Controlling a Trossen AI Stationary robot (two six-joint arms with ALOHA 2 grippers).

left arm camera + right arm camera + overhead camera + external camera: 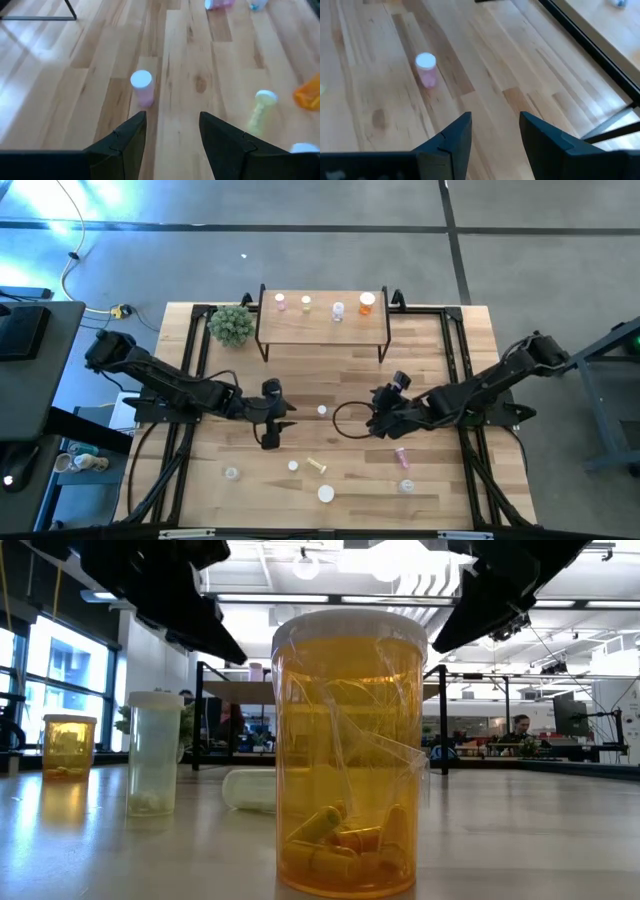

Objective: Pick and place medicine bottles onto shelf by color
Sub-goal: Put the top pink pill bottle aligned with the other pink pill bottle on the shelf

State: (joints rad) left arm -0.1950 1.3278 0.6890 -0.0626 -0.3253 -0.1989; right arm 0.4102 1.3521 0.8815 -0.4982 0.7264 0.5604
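Observation:
The shelf (322, 320) stands at the table's far edge with several medicine bottles on top, among them a pink one (281, 302) and an orange one (367, 304). A pink bottle (322, 410) (141, 86) (426, 69) stands upright on the table between my two grippers. My left gripper (283, 418) (172, 117) is open to its left, and my right gripper (376, 420) (495, 117) is open to its right. Both are above the table and apart from the bottle, with nothing between their fingers. A yellow-green bottle (260, 110) lies on its side nearer the front.
Loose bottles sit toward the near edge: a pink one lying down (400, 456), a pale one (406, 485), a clear one (232, 474), and an orange one (348, 755) right before the low camera. A small green plant (231, 325) stands left of the shelf. A black cable loop (348, 418) hangs by my right gripper.

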